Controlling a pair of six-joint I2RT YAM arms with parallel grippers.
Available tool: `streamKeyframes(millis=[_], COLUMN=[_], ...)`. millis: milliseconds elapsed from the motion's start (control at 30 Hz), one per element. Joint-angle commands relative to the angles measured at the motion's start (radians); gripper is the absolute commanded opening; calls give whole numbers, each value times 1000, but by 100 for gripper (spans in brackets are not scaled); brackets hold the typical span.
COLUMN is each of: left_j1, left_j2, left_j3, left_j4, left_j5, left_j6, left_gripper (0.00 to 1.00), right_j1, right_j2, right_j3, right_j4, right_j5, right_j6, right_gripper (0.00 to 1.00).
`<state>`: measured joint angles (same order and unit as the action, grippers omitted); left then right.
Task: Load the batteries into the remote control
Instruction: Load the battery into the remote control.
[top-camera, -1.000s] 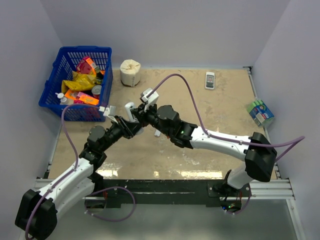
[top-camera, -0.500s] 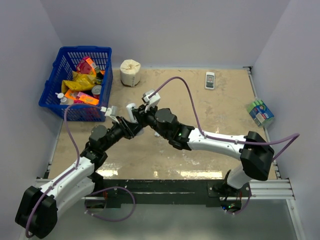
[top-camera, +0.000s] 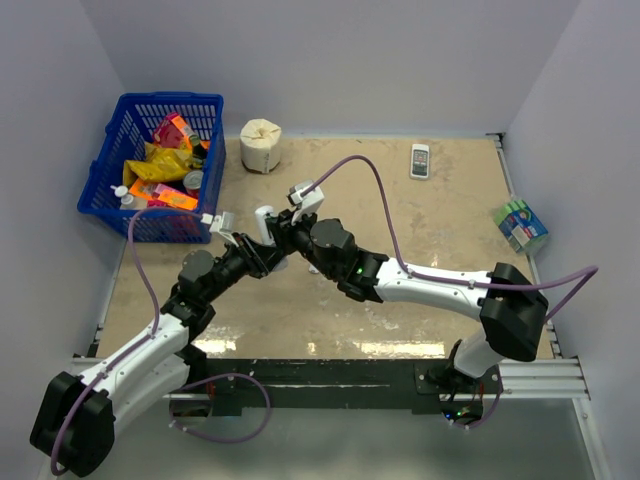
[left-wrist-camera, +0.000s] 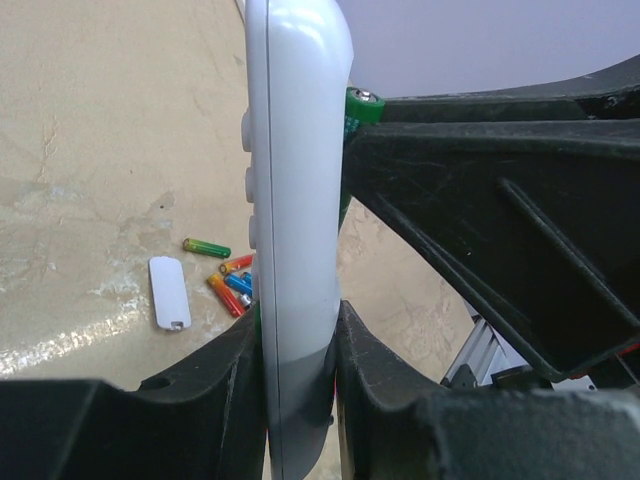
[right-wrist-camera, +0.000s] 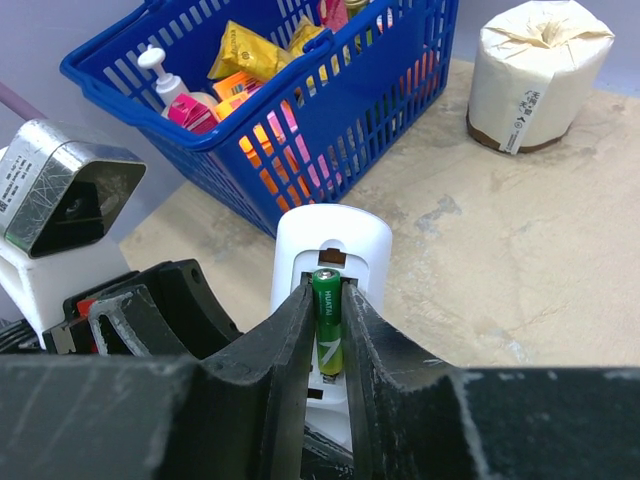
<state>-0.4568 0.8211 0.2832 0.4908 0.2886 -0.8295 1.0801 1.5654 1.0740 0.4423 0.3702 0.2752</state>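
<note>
Two pincers: left pincer (left-wrist-camera: 298, 345) clamps the slim silver-white plastic remote control (left-wrist-camera: 295, 200) upright by its lower end; right pincer (right-wrist-camera: 328, 297) is narrow, pinching a green cylindrical battery (right-wrist-camera: 327, 335).
Battery place: between the right fingertips, at the remote control's open compartment.
Handling: likely light, smooth, slippery; grip mid-length.
Writing: white battery lettering, unreadable.
</note>
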Motion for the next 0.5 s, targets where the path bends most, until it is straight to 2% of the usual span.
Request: streamKeyframes(millis=[0, 467], left_j1=[-8, -8], left_j2=[-10, -10], left_j3=[13, 13], left_j4=[127, 129], left_j5=[7, 11], left_j6=[-28, -31], left_gripper=[0, 0], right_j1=[-9, -9], right_j2=[-1, -15], right_j3=[-17, -22], right_j4=[9, 15], right_j5=[68, 88], right_j6=[2, 9], right_gripper=[26, 26])
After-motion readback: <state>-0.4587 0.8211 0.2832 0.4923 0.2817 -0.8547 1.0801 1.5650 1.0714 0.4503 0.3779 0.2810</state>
